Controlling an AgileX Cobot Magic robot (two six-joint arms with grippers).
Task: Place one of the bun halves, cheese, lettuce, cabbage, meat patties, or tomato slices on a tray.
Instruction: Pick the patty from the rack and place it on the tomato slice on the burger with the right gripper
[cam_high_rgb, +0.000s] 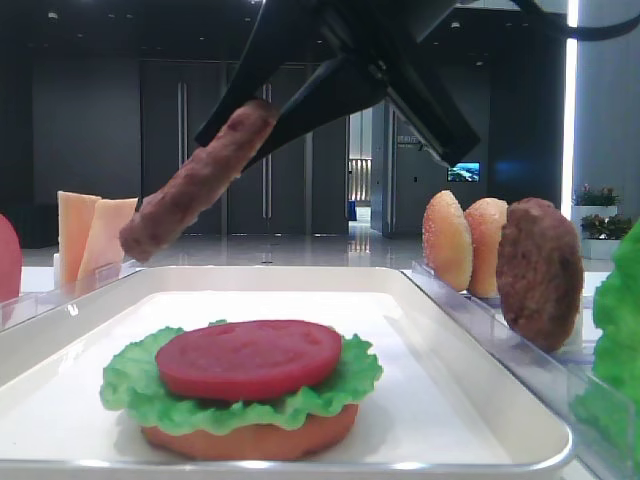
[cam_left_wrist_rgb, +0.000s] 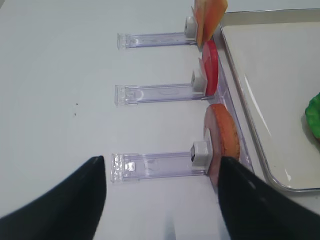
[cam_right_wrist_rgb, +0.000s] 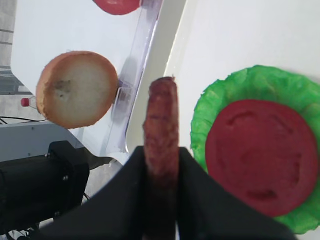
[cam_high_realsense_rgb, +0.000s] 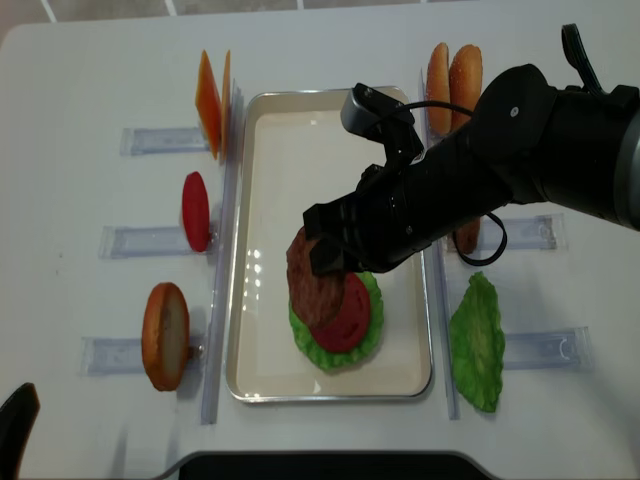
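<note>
**Patty held over the tray stack**

Right gripper (cam_right_wrist_rgb: 161, 165): black jaws pressed on the upper edge of a meat patty (cam_right_wrist_rgb: 161, 125), which stands edge-on between them in the right wrist view. In the low front view the patty (cam_high_rgb: 195, 185) hangs tilted, clear of the food below, over the left part of the white tray (cam_high_realsense_rgb: 262, 130).

Under and just right of it, on the tray: a tomato slice (cam_high_rgb: 250, 357) lying flat on a ruffled lettuce leaf (cam_high_rgb: 130, 385), that on a flat orange-brown bun base (cam_high_rgb: 250, 438).

Left gripper (cam_left_wrist_rgb: 162, 200): jaws spread, nothing between them, high over the white table (cam_high_realsense_rgb: 90, 60) left of the tray.

Clear holders flank the tray. Left side: cheese slices (cam_high_realsense_rgb: 212, 100), a second tomato slice (cam_high_realsense_rgb: 195, 210), a bun half (cam_high_realsense_rgb: 165, 335), all upright. Right side: two bun halves (cam_high_realsense_rgb: 452, 75), a second patty (cam_high_rgb: 540, 270) mostly hidden behind the arm from above, and a lettuce piece (cam_high_realsense_rgb: 478, 345), which stands upright.

Room behind: dark walls, a lit doorway, a small screen.
</note>
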